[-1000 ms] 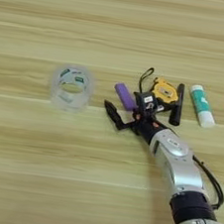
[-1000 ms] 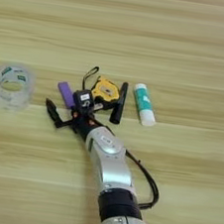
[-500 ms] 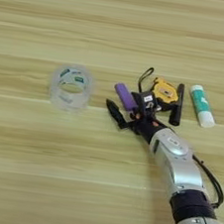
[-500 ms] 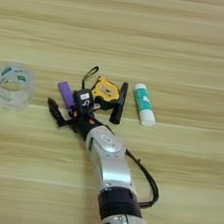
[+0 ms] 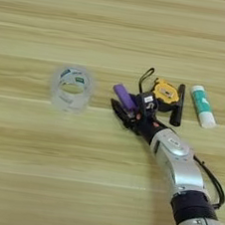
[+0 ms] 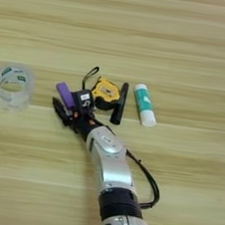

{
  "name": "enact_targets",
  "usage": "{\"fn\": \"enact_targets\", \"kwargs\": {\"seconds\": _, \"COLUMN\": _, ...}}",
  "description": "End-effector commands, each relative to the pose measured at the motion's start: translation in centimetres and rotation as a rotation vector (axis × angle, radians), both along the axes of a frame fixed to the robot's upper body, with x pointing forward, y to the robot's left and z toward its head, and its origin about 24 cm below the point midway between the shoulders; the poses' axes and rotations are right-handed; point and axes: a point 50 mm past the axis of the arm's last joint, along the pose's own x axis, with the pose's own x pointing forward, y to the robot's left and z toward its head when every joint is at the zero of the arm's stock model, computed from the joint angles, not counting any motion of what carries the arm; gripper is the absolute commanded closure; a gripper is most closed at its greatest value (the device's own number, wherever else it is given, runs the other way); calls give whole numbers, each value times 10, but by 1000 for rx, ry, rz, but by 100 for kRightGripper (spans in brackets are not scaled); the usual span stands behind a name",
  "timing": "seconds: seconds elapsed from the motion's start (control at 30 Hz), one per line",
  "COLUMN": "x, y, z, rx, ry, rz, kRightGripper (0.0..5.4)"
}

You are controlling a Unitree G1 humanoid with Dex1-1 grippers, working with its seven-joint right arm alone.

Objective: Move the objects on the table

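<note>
Several small objects lie on the table [image 5: 36, 175]. A clear tape roll [image 5: 71, 88] sits alone at the left. The small purple block [image 5: 123, 95] lies at the left end of a cluster with the yellow-black tape measure [image 5: 166, 91], the black marker [image 5: 177, 111] and the white-and-teal glue stick [image 5: 202, 106]. My right gripper [image 5: 128, 107] comes in from the bottom right, low over the wood. It is closing, with one finger [image 6: 59, 110] in front of the purple block [image 6: 64, 93] and the other by the tape measure's strap. The block's near end lies between them.
The silver forearm [image 6: 109, 159] with a looping black cable runs diagonally from the bottom edge up to the cluster. Bare wood stretches behind the objects and along the front left. The tape roll [image 6: 11, 86] stands well left of the gripper.
</note>
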Motion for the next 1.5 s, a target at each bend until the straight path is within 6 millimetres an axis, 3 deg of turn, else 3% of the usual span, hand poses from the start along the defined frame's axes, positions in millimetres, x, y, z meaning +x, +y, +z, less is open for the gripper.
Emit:
{"fn": "enact_targets", "kwargs": {"seconds": 0.03, "x": 10, "y": 1, "z": 17, "rx": -12, "ry": -61, "rz": 11, "kRightGripper": 324}}
{"fn": "enact_targets", "kwargs": {"seconds": 0.27, "x": 10, "y": 2, "z": 17, "rx": -4, "ry": -67, "rz": 17, "kRightGripper": 399}}
{"fn": "enact_targets", "kwargs": {"seconds": 0.7, "x": 9, "y": 2, "z": 22, "rx": 1, "ry": -89, "rz": 12, "kRightGripper": 399}}
{"fn": "enact_targets", "kwargs": {"seconds": 0.9, "x": 3, "y": 4, "z": 48, "rx": 14, "ry": -194, "rz": 19, "kRightGripper": 399}}
{"fn": "enact_targets", "kwargs": {"seconds": 1.23, "x": -3, "y": -2, "z": 70, "rx": -3, "ry": -270, "rz": -6, "kRightGripper": 399}}
{"fn": "enact_targets", "kwargs": {"seconds": 1.5, "x": -8, "y": -38, "z": 105, "rx": -21, "ry": -395, "rz": -129, "kRightGripper": 399}}
